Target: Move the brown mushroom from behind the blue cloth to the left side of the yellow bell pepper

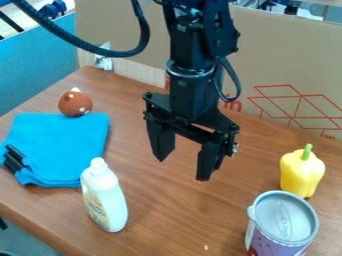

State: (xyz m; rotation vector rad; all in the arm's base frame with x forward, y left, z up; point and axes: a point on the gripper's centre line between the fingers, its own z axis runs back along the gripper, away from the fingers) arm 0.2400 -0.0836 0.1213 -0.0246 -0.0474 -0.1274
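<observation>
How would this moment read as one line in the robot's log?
gripper: open, empty, over wooden table | picture left: blue cloth, white bottle | picture right: yellow pepper, can

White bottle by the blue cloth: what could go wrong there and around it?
The bottle is narrow and upright, so a sideways bump from the tool might topple it. The yellow pepper stands close behind the can, so reaching for one could knock the other.
</observation>
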